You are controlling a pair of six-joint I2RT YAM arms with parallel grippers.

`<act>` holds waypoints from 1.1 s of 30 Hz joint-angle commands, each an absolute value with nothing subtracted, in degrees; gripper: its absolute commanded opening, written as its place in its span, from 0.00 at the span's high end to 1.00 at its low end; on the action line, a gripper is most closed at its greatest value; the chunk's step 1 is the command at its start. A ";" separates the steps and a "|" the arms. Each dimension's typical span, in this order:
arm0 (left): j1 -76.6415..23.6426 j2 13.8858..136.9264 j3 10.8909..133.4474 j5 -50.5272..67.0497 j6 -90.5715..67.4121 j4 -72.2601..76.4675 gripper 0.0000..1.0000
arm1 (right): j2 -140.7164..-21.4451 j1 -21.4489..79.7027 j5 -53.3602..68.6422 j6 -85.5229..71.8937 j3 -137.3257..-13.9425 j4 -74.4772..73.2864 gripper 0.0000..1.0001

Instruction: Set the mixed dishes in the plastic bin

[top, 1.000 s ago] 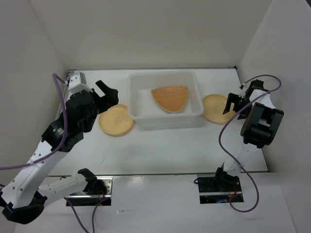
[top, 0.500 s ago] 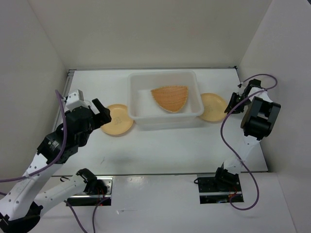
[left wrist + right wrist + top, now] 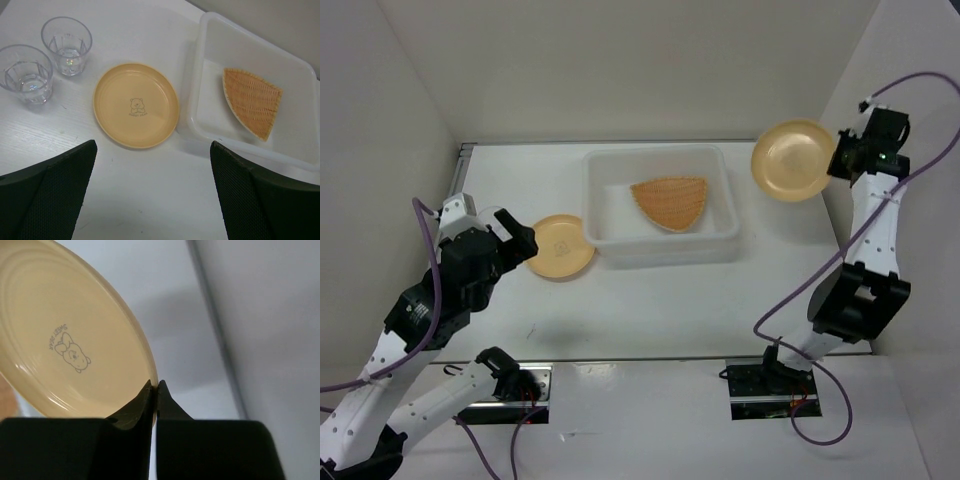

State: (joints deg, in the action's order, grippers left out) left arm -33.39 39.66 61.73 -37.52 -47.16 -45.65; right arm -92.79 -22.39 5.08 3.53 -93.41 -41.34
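Observation:
My right gripper [image 3: 838,160] [image 3: 155,386] is shut on the rim of a yellow-orange plate [image 3: 793,160] [image 3: 65,345], held tilted in the air to the right of the plastic bin [image 3: 660,245] [image 3: 200,100]. The woven tan basket tray [image 3: 670,202] [image 3: 252,102] lies inside the bin. A second yellow-orange plate [image 3: 560,247] [image 3: 136,105] rests flat on the table just left of the bin. My left gripper [image 3: 510,232] [image 3: 152,192] hovers open near that plate's left side, nothing between its fingers. Two clear cups [image 3: 66,39] [image 3: 25,74] stand left of that plate, seen clearly only in the left wrist view.
The white enclosure walls close in on three sides; the right wall [image 3: 910,120] stands close to my raised right arm. Purple cables loop off both arms.
My right gripper shut on the right plate's rim and lifted it off the table, up and back. My left arm drew back toward the near left, still open.

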 commanded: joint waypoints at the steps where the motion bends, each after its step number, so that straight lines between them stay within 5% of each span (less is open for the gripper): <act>1: -32.44 39.64 61.79 -39.37 -47.90 -45.97 0.00 | -87.19 -19.78 8.32 7.01 -103.50 -37.00 1.00; 6: -32.43 39.81 61.17 -38.85 -46.76 -44.12 0.00 | -90.16 -10.15 24.42 11.16 -111.35 -42.09 1.00; 14: -31.90 41.92 64.86 -38.33 -45.00 -46.84 0.00 | -99.22 8.51 18.02 13.10 -107.49 -40.17 1.00; 30: -30.23 39.80 59.86 -31.49 -50.46 -50.99 0.00 | -123.13 11.07 7.12 18.63 -117.77 -42.45 1.00; 32: -29.71 43.74 59.16 -30.15 -49.83 -50.28 0.00 | -124.00 11.07 6.51 18.63 -120.22 -43.06 0.88; 33: -29.71 44.99 58.28 -29.10 -49.83 -49.14 0.00 | -124.62 11.07 6.50 18.63 -121.10 -43.07 0.64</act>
State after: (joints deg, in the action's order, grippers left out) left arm -30.17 40.95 60.36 -33.12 -51.00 -51.94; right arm -124.36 11.16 7.92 17.39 -115.81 -43.33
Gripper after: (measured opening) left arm 1.001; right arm 0.283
